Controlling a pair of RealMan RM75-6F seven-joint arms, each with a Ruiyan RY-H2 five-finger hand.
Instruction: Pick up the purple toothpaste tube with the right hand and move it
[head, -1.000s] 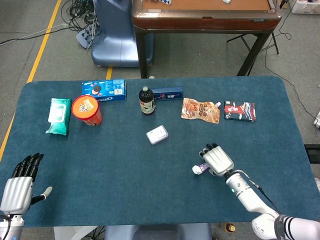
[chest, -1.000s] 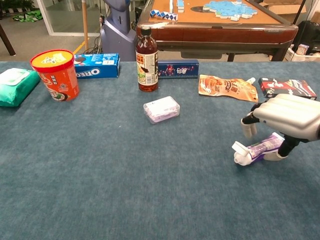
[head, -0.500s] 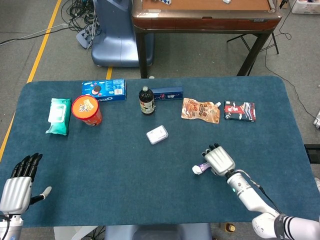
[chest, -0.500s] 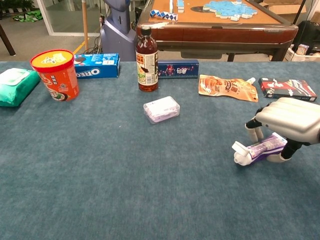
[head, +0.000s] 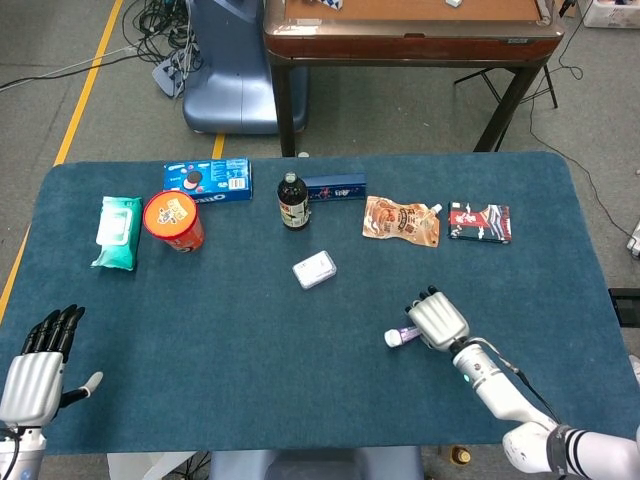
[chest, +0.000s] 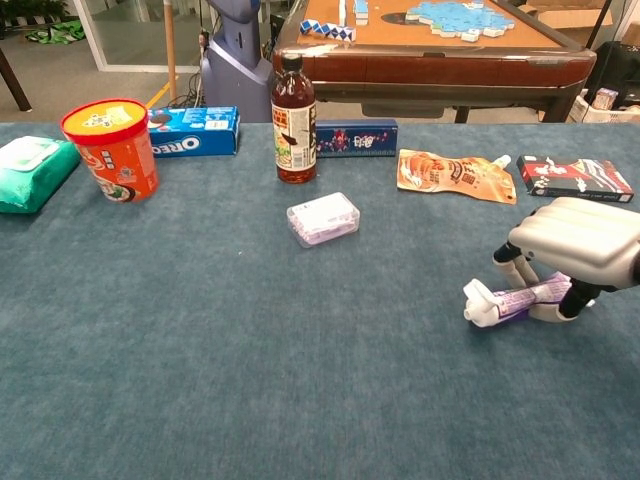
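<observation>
The purple toothpaste tube (chest: 520, 297) lies on the blue table with its white cap (chest: 478, 303) pointing left. My right hand (chest: 575, 243) arches over the tube's back end, fingers on the far side and thumb on the near side, gripping it. In the head view only the tube's cap end (head: 398, 337) sticks out to the left of the right hand (head: 437, 320). My left hand (head: 35, 365) hovers over the table's near left corner, fingers straight and apart, holding nothing.
A small white box (chest: 322, 218) lies mid-table. Along the back stand a dark bottle (chest: 294, 120), an orange cup (chest: 111, 150), an Oreo box (chest: 195, 130), a blue box (chest: 356, 137), a snack pouch (chest: 455, 174), a red-black packet (chest: 574, 176) and green wipes (chest: 30, 172).
My right hand has sunk lower and closed tighter around the tube. The tube has turned slightly flatter, its cap shifting a little. The left hand has stayed put.
</observation>
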